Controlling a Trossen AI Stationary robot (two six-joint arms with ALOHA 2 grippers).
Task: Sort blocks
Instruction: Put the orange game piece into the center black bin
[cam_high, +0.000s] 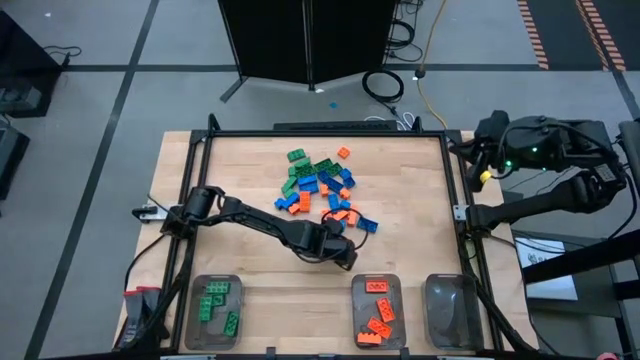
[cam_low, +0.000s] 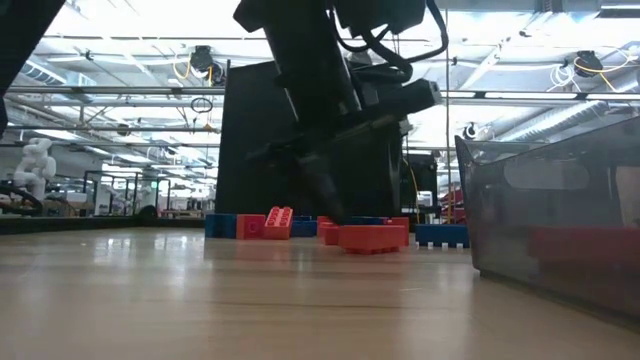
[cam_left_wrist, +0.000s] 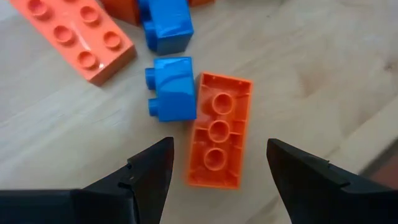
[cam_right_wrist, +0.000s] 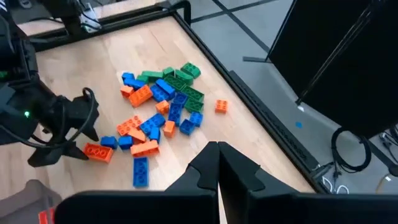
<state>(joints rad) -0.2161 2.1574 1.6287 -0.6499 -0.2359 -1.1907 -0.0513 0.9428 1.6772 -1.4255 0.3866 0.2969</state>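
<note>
Blocks (cam_high: 322, 185) heaped mid-table | left gripper (cam_left_wrist: 217, 165) spread, straddling upturned orange brick (cam_left_wrist: 219, 138) at heap's near edge | risk: touching blue brick (cam_left_wrist: 171, 88) gets nudged or pinched too | right gripper (cam_right_wrist: 219, 163) pressed together, parked off-table.

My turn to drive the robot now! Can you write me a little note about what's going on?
Left gripper: open, fingers either side of an upside-down orange brick at the pile's edge; nothing gripped yet.
Right gripper: shut, empty, parked off the table's right side.
Done: green bricks in the left tray, orange bricks in the middle tray.
Left: the right tray looks empty; the mixed pile of green, orange and blue still needs sorting.
</note>
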